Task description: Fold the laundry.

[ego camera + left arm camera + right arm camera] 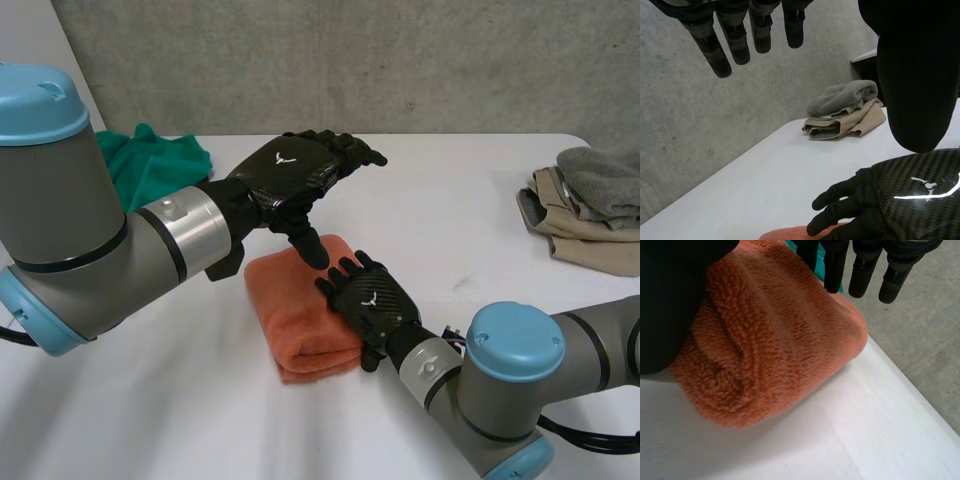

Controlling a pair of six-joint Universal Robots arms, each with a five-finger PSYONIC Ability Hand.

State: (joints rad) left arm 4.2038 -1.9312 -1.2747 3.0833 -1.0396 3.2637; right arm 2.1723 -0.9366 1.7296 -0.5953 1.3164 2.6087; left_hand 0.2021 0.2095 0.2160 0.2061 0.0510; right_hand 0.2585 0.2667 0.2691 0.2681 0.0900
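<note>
Fingers point(836, 265) of the right hand point(372, 300) rested straight on the folded orange towel point(285, 320); the left hand point(290, 170) hovered above it, fingers extended and apart.

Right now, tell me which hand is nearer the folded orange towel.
Right. The right hand lies flat on the orange towel; the left hand hovers above its far end, open.

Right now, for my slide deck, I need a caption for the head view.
Right hand rests flat on a folded orange terry towel while the left hand hovers open above it.
</note>
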